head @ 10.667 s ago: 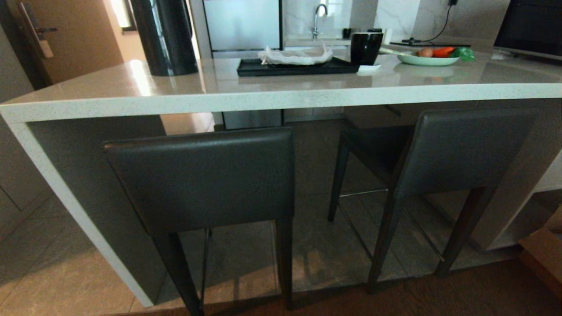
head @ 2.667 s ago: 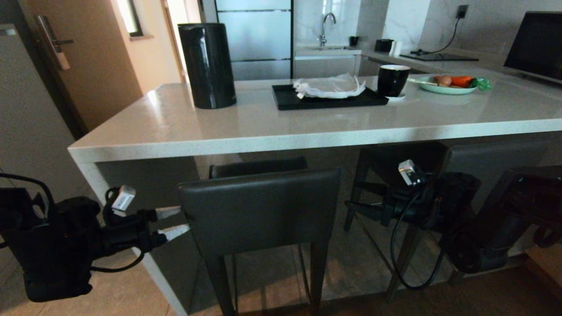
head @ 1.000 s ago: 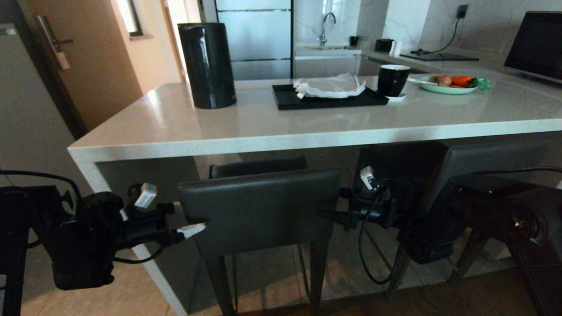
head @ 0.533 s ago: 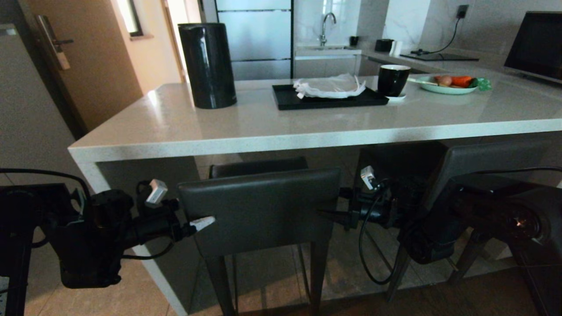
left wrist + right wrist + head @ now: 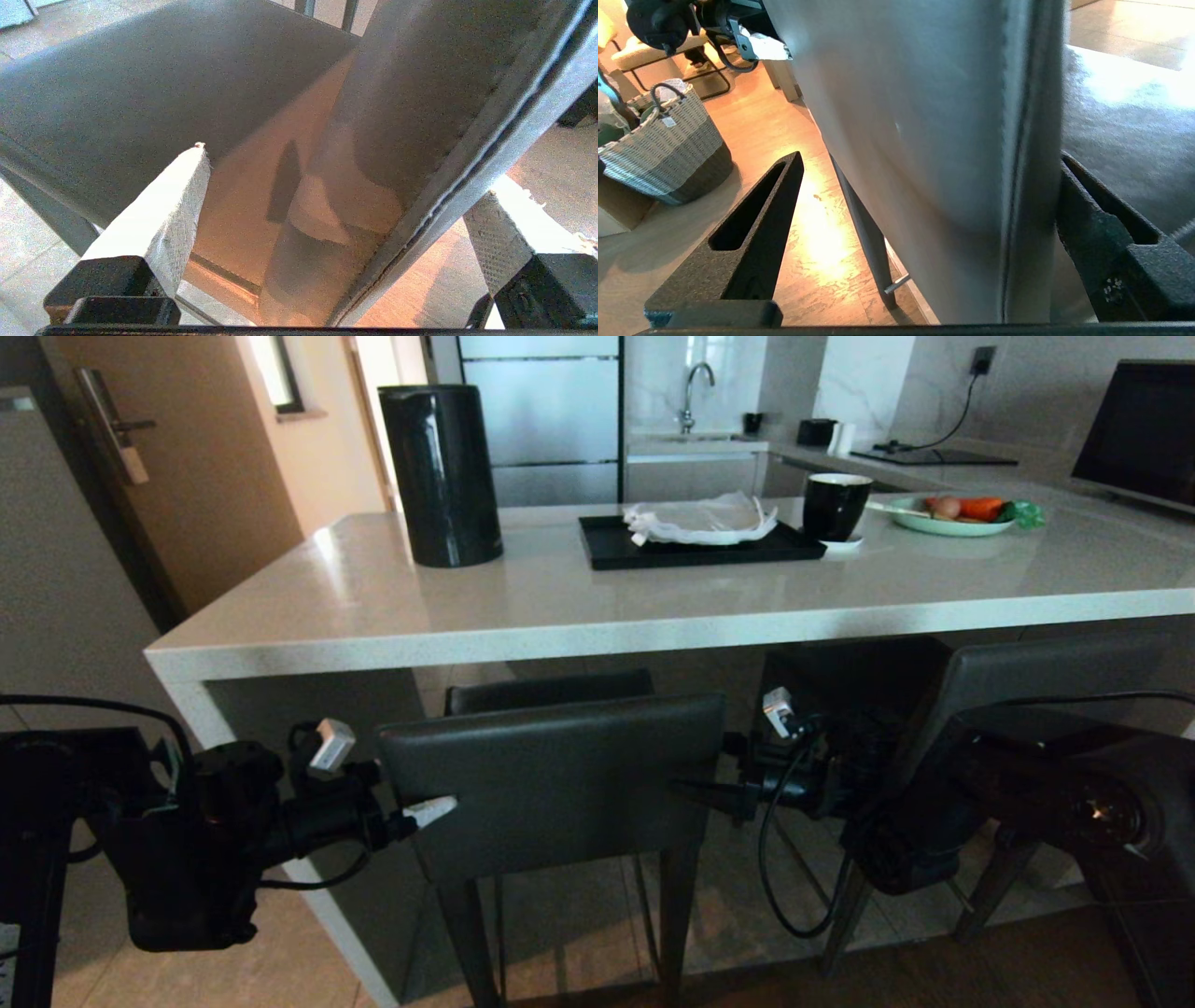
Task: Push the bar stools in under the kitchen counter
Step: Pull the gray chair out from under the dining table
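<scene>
With the tabletop (image 5: 579,607) overhanging beyond both hands, the near stool (image 5: 551,784) sits half under it, its backrest straddled edgewise by the spread left hand (image 5: 420,798) and spread right hand (image 5: 700,791) (neither clamped), so next comes a level forward push.

Backrest (image 5: 551,784) blocks both jaws; gap beneath counter (image 5: 597,625)

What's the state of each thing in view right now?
Near bar stool: seat partly under the kitchen counter, backrest outside.
Far bar stool: angled, not pushed in.
Left gripper: open, straddling the near backrest's left edge.
Right gripper: open, straddling its right edge.
</scene>
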Controlling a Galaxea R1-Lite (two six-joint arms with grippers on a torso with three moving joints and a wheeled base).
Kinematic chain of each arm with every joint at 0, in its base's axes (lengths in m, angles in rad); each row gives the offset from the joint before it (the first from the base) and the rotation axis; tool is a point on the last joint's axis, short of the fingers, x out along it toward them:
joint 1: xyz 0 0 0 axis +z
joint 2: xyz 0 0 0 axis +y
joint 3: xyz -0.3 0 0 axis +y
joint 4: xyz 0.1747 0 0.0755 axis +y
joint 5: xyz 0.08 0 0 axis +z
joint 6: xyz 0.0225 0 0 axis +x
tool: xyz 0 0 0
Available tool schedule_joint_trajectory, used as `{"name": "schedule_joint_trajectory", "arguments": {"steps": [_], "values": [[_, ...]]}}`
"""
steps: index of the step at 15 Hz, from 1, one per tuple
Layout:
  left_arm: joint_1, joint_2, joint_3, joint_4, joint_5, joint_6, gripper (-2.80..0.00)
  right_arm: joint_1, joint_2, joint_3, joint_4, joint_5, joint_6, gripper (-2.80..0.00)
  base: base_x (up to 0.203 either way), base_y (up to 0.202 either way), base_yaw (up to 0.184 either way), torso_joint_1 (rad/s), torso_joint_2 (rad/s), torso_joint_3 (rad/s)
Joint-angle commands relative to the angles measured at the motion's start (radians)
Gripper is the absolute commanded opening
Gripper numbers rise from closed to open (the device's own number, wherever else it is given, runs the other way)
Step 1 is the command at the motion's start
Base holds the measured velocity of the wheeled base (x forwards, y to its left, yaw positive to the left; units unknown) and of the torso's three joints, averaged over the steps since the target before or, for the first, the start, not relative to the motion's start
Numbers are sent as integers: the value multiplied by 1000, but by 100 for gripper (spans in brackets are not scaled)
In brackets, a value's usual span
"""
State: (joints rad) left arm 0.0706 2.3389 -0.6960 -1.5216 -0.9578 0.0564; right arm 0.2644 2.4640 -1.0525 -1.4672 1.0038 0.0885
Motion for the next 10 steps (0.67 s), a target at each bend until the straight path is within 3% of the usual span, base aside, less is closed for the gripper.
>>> {"name": "schedule_joint_trajectory", "arguments": {"steps": [1,4,10], "values": [[0,6,1,-8,-6,3,0,9,10,-17,-5,6,2,0,0,0,0,0,0,0],[1,24,-13,-8,-3,9,0,12,18,-21,-5,4,2,0,0,0,0,0,0,0],[0,26,-14,-8,-1,8,0,16,23,-27,-5,1,4,0,-182,0,-3,6,2,3]]}}
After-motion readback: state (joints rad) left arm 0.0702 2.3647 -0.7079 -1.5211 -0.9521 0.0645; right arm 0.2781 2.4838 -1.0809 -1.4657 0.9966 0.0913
